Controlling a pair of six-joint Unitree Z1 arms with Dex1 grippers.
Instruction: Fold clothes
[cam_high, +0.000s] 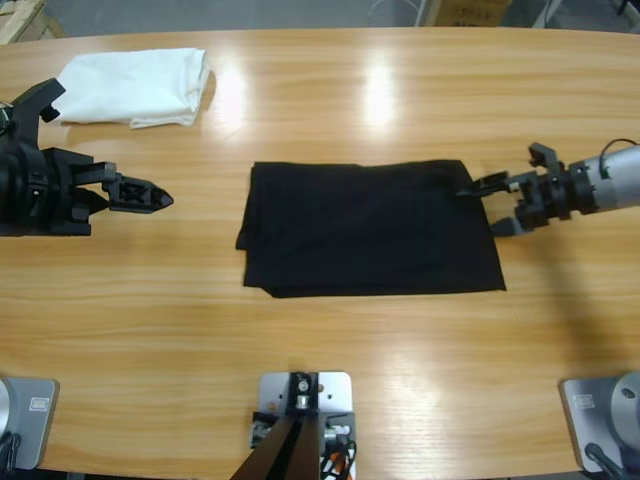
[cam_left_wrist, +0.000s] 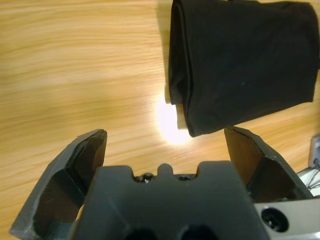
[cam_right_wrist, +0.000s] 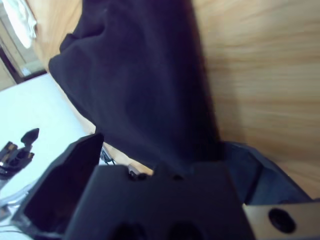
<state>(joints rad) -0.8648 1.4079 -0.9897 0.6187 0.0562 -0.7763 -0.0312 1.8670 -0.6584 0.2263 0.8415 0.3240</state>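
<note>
From the high view, the black folded polo shirt (cam_high: 370, 228) lies as a flat rectangle in the middle of my long wooden table (cam_high: 330, 380). My right gripper (cam_high: 478, 186) sits near the middle of the shirt's right edge, its tips touching the cloth edge. My left gripper (cam_high: 150, 195) hovers over bare wood, well apart from the shirt's left edge. A white folded garment (cam_high: 135, 87) rests at the far left, clear of the work.

In my left wrist view, my left gripper (cam_left_wrist: 165, 142) has its jaws spread wide with nothing between them. The shirt (cam_left_wrist: 245, 60) lies ahead and to one side, its stacked layers showing along the nearer edge.

In my right wrist view, the shirt (cam_right_wrist: 145, 85) runs down into my right gripper (cam_right_wrist: 160, 155). The jaws look parted with cloth in the gap, though I cannot be sure the pads bite on it.

To fold well, I judge the right jaws should take every layer at that edge, not only the top one, before lifting. The left gripper should come to the opposite edge so the cloth stays square as it turns over.

There is open wood near, left and right of the shirt. The white garment sits only at the far left, so I would carry the fold away from it.
</note>
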